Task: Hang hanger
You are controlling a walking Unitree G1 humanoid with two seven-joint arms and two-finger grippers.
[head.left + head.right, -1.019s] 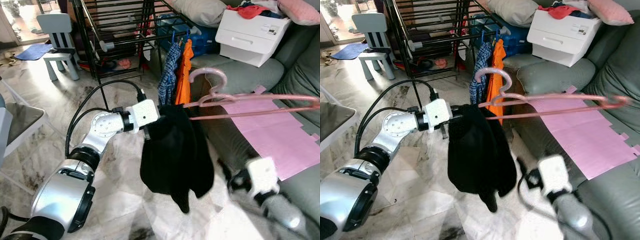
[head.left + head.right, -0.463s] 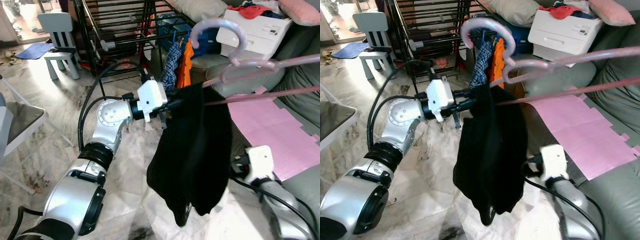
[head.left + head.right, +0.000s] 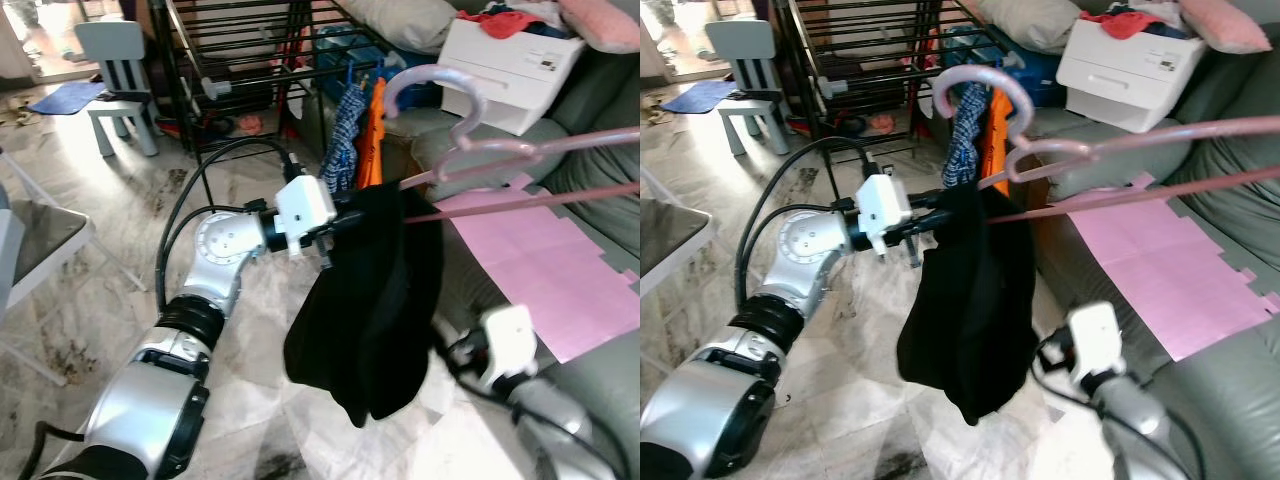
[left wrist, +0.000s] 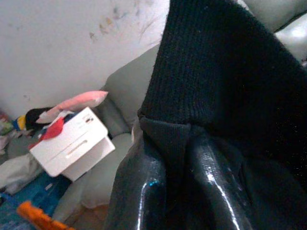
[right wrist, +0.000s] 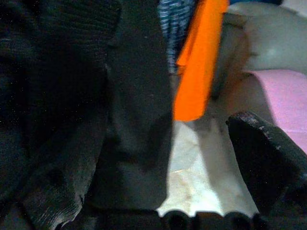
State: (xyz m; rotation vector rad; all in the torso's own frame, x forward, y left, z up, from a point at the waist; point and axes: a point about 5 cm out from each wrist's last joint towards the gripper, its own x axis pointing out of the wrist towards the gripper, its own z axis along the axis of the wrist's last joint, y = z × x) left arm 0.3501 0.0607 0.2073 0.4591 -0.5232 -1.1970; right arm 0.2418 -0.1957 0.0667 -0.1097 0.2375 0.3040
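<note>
My left gripper [image 3: 343, 214] is shut on one end of a pink hanger [image 3: 480, 148], where a black knitted garment [image 3: 370, 310] drapes over it. In the left wrist view both fingers [image 4: 144, 191] clamp the black knit. The hanger's hook [image 3: 430, 70] points up, close to a checked blue cloth [image 3: 340, 150] and an orange cloth [image 3: 372, 140] hanging on the black drying rack [image 3: 250, 60]. My right gripper [image 3: 455, 350] sits low beside the garment's right side. It is open, with one finger [image 5: 268, 163] showing and nothing held.
A grey-green sofa [image 3: 590, 150] on the right carries a pink sheet [image 3: 540, 260] and a white box [image 3: 510, 60]. A small pale blue chair [image 3: 115, 70] stands at the back left, another seat [image 3: 30, 240] at the left edge. Marble floor lies below.
My left gripper raised the hanger and tipped its hook up toward the rack, then lowered it a little. The right arm stayed low beside the garment.
</note>
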